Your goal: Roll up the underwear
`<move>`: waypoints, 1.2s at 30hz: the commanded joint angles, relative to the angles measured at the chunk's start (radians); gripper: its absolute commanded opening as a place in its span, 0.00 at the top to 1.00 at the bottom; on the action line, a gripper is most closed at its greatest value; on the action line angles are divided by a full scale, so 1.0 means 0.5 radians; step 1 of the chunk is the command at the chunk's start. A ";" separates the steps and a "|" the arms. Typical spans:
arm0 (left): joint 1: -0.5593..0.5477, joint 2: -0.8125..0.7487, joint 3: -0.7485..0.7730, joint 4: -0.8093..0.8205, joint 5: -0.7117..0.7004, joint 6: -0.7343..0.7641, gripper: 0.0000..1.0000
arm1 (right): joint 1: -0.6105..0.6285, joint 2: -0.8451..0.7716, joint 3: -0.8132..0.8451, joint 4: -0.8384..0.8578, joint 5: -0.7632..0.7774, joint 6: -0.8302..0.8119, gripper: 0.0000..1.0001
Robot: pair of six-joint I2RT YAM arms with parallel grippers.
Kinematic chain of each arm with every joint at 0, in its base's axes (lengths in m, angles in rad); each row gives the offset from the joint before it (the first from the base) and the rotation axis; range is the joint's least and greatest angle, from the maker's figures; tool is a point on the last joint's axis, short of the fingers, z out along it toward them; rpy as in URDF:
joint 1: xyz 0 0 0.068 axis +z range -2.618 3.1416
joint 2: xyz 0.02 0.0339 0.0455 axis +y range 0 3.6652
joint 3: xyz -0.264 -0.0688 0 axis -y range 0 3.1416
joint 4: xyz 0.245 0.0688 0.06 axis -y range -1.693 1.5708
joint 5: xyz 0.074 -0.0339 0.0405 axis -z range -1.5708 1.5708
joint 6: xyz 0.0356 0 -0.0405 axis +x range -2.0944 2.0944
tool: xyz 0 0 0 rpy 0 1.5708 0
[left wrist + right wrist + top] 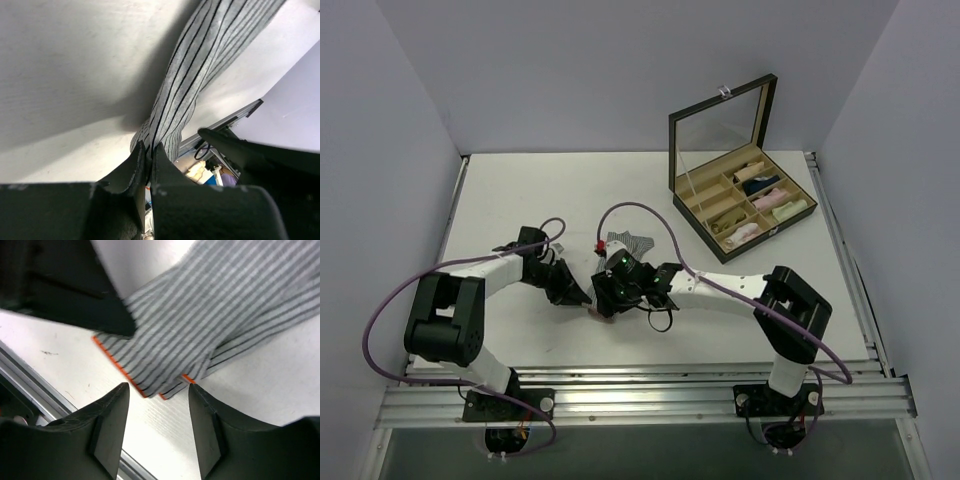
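The underwear (200,325) is a grey pinstriped cloth with an orange-red edge, lying folded on the white table (520,200). My left gripper (149,150) is shut on one end of the cloth, and the underwear (195,65) stretches away from its fingertips. The right gripper (157,390) stands open just short of the folded orange edge, with nothing between its fingers. From above, the left gripper (582,294) and right gripper (607,300) meet near the table's middle front. They hide most of the underwear (630,243), which shows only as a grey patch behind them.
A black box (740,200) with its glass lid up stands at the back right, its compartments holding small rolled garments. The metal rail (640,385) of the table's front edge runs in front of both grippers, with a strip of table between. The left gripper's dark finger (75,290) fills the right wrist view's upper left.
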 commanded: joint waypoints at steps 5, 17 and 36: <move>0.001 0.136 0.165 -0.234 0.095 -0.068 0.98 | 0.184 -0.147 0.174 -0.175 0.225 -0.645 0.47; 0.001 0.262 0.174 -0.311 0.168 -0.163 0.98 | 0.482 0.073 0.276 -0.242 0.756 -1.157 0.44; 0.004 0.425 0.263 -0.473 0.165 -0.169 0.98 | 0.586 0.159 0.131 -0.040 0.827 -1.378 0.46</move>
